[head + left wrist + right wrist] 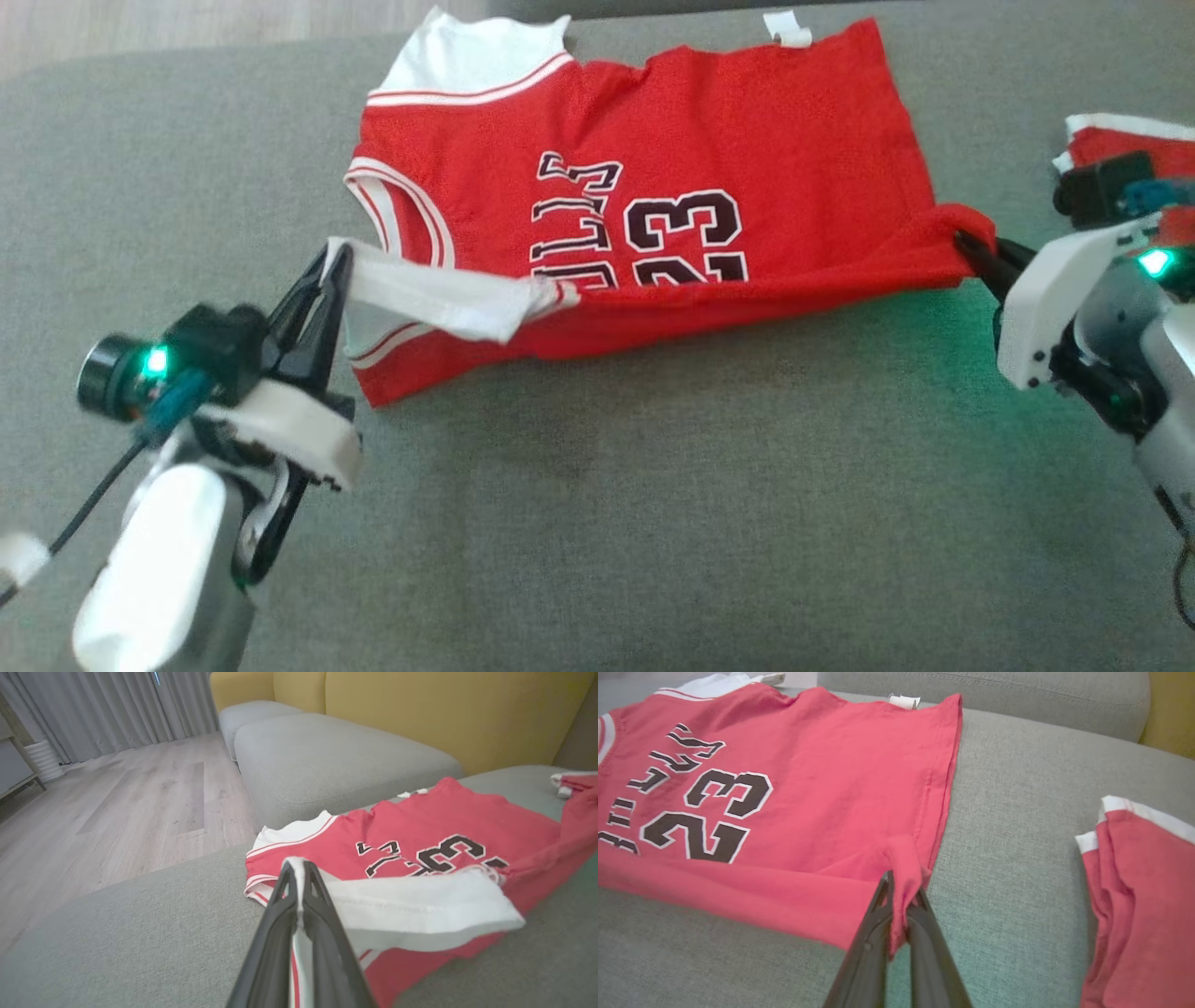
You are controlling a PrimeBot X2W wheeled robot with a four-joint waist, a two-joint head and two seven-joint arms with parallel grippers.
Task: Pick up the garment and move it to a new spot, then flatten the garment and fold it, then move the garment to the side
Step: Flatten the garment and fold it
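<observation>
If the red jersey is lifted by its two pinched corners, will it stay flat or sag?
Likely sag: the red jersey bunches and folds over where the left end effector and right end effector pinch it, so it looks floppy. The cloth seems thin, so probably light. Slipping seems unlikely, as both pinch gathered cloth.

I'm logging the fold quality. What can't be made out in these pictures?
Lettering on the jersey: head view, lower part covered by its folded-over near edge.
Second red garment: right wrist view, cut off by the right edge.
White tag: head view, too small to read.
</observation>
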